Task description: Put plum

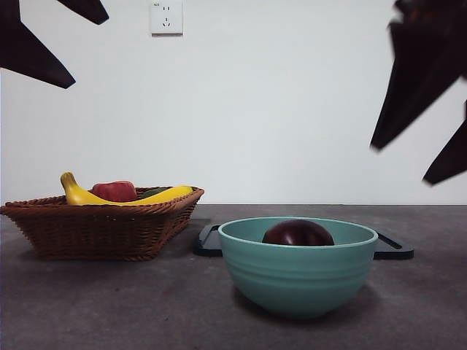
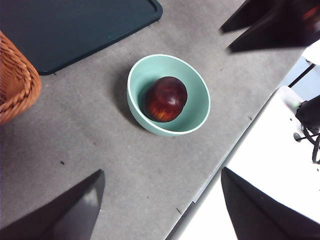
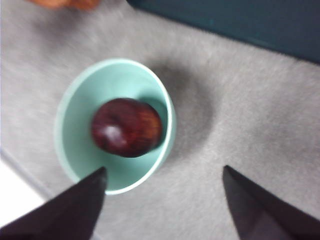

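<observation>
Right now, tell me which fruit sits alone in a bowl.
The plum, dark maroon, alone in the teal bowl. The banana and red fruit share the wicker basket.

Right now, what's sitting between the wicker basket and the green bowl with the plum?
Only bare grey table lies between the wicker basket and the green bowl holding the plum, as the left wrist view shows; the dark tray lies behind.

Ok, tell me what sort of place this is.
Probably a lab test bench, not a kitchen: bare white wall with a socket, grey table, and staged props, a fruit basket and a bowl.
</observation>
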Robot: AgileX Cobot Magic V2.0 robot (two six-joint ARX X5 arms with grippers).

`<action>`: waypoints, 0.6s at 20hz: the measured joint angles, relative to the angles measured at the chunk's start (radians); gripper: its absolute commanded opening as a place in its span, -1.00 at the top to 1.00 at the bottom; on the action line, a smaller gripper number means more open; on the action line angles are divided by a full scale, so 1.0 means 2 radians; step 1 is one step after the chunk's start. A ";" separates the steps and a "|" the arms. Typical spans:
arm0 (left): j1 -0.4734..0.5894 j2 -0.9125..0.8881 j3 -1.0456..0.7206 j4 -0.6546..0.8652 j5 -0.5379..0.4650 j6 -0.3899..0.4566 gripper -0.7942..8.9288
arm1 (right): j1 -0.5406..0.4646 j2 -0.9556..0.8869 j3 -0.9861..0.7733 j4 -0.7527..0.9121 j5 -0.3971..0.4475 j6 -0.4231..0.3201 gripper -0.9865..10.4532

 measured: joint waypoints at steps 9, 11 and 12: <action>0.000 0.000 0.000 0.000 0.000 0.000 0.07 | 0.063 0.109 -0.001 0.098 0.074 0.026 0.42; 0.000 0.000 0.000 0.000 0.000 0.000 0.07 | 0.069 0.127 -0.002 0.109 0.087 0.031 0.51; 0.000 0.000 0.000 0.000 0.000 0.000 0.07 | 0.072 0.135 -0.002 0.116 0.095 0.033 0.56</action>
